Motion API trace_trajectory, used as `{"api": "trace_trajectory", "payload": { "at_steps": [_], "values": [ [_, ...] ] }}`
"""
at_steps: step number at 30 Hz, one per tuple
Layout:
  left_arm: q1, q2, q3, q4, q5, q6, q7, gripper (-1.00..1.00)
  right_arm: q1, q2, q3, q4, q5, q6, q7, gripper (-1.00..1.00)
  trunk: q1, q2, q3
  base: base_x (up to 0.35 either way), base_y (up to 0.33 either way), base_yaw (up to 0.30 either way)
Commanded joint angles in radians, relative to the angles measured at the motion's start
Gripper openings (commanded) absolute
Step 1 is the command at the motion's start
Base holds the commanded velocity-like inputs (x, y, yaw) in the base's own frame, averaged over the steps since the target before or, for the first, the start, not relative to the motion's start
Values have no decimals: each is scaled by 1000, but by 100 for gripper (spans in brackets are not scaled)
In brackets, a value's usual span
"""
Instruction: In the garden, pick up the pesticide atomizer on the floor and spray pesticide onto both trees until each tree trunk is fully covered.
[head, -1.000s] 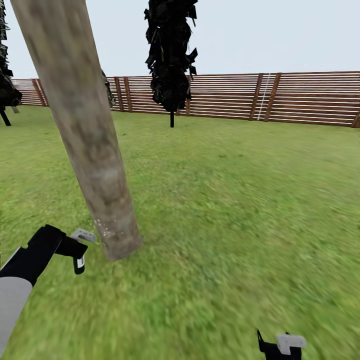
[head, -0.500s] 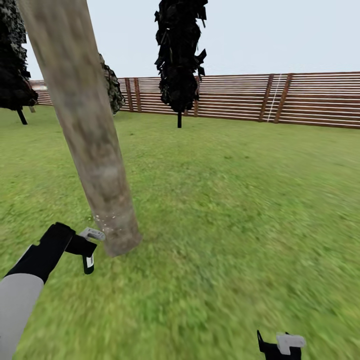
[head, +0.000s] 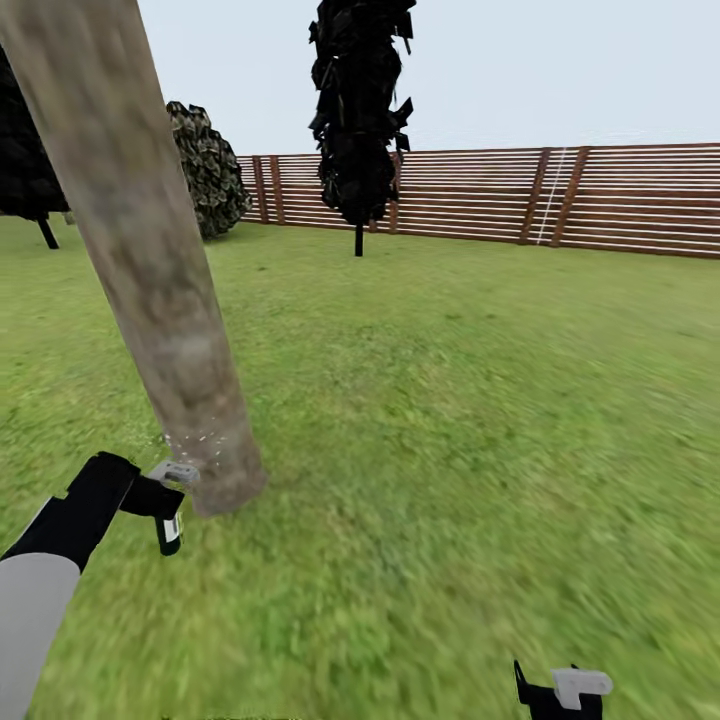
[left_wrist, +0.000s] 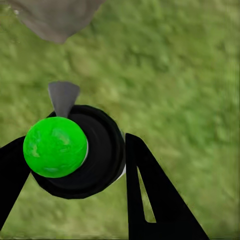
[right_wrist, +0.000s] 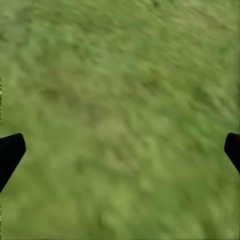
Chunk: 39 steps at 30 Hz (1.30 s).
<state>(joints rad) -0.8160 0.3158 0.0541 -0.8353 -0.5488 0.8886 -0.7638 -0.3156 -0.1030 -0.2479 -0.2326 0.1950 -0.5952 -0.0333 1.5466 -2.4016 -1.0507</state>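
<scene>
step: spraying base | my left gripper clamps the green-capped black atomizer | grey nozzle just short of mottled beige trunk | right gripper spread, empty | advice: sweep nozzle upward, circling.

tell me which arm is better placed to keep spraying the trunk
Left. The left gripper holds the atomizer beside the tree trunk base; the right gripper is open, over grass.

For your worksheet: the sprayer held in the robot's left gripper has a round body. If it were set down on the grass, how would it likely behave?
The atomizer looks round and rigid, so laid on its side it would probably roll. Its smooth black shell and glossy green cap suggest a slippery surface, so the left gripper likely needs a firm squeeze. The grass should damp rolling.
</scene>
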Motion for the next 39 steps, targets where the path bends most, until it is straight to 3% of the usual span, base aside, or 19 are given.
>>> {"api": "trace_trajectory", "payload": {
  "at_steps": [1,3,5,7,8,9,10,12,13,14,18,19,22,30,39],
  "values": [
    [1,0,2,21,-9,2,18,-100,-1,0,-5,1,11,-3,-3,100,0,0,-1,0,-18,252],
    [2,-5,1,72,-6,-3,73,-100,0,0,-5,1,11,-3,-3,100,0,0,-1,0,-7,267],
    [2,-30,4,135,0,-7,178,-100,0,0,-5,1,11,-3,-3,100,0,0,-1,0,-1,276],
    [2,-36,5,141,15,-8,198,-100,0,0,-5,1,11,-3,-3,100,0,0,-1,0,0,277],
    [2,-38,5,142,29,-9,203,-100,0,0,-5,1,11,-3,-3,100,0,0,-1,0,0,277],
    [3,-41,5,144,68,-13,210,-100,0,0,-6,1,11,-3,-3,100,0,0,-1,0,0,277],
    [5,-62,4,163,113,-18,261,-100,0,0,-7,0,10,-3,-4,100,0,0,-1,0,0,74],
    [6,-65,5,196,119,-34,298,-100,0,0,-7,0,10,-3,-5,100,0,0,-1,0,0,39],
    [7,-67,6,251,126,-116,332,-100,-1,0,-7,-1,9,-3,-4,100,0,0,-1,23,0,8],
    [7,-67,18,281,129,-172,342,-100,-1,-1,-7,-1,10,-3,-5,100,0,0,-1,156,-88,3],
    [8,-67,112,285,129,-201,376,-100,0,-1,-7,-1,9,-3,-4,100,0,0,-1,220,-146,1],
    [8,-71,134,292,132,-205,433,-100,0,-1,-7,-1,9,-3,-4,100,0,0,-1,237,-178,0],
    [8,-83,136,296,127,-206,448,-100,-1,-1,-7,-1,9,-3,-4,100,0,0,-1,220,-200,2],
    [45,-86,137,297,129,-206,452,-100,0,-1,-7,-1,10,-3,-4,100,0,0,-1,7,-260,202],
    [47,-89,138,297,130,-207,454,-100,-1,-1,-7,1,11,-3,-4,100,0,0,-1,61,-265,222]
  ]
}}
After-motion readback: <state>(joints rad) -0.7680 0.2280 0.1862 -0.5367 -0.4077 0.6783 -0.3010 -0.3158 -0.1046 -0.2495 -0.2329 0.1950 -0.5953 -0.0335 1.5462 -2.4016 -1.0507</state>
